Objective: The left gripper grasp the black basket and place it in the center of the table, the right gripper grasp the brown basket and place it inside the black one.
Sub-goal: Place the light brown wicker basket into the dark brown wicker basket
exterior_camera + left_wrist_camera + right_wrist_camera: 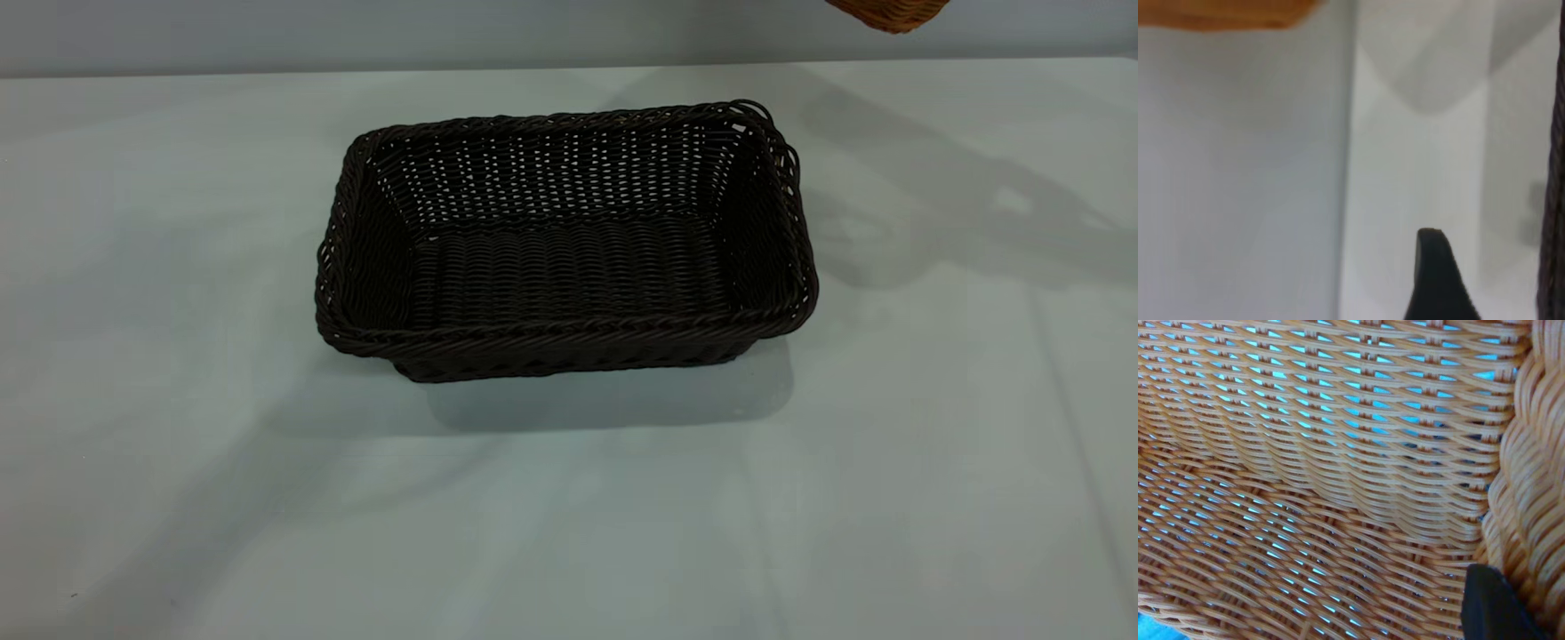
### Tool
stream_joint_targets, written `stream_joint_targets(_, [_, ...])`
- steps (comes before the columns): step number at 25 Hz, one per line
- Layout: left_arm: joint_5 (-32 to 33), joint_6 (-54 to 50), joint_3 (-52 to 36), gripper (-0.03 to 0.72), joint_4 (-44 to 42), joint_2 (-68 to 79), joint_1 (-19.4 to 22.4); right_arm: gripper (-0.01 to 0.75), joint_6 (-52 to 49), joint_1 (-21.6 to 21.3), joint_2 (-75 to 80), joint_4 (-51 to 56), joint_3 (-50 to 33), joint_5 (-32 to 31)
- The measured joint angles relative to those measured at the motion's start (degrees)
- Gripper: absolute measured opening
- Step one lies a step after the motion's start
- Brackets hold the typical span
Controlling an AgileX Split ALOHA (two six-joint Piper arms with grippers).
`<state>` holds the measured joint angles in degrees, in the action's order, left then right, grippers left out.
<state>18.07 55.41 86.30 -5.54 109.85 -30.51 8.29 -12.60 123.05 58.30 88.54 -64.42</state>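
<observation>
Brown basket (1325, 487) weave fills the right wrist view, with one dark fingertip (1491, 607) of the right gripper against its braided rim; the fingers clamp it. Only its corner shows at the exterior view's top right edge, above the table (178, 444). The black basket (564, 244) sits upright mid-table, long axis left to right. One left gripper finger (1435, 280) shows; its spread is unclear.
</observation>
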Motion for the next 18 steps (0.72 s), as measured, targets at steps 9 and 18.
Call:
stream_joint_targets(9, [1.90, 0.40, 0.00, 0.419, 0.17, -17.34, 0.00, 0.081, 5.17, 13.84, 0.00, -14.49, 0.18, -3.28])
stream_joint_targets(18, [2.97, -2.99, 0.00, 0.419, 0.22, -23.99, 0.00, 0.081, 5.59, 23.55, 0.69, -22.14, 0.18, -0.12])
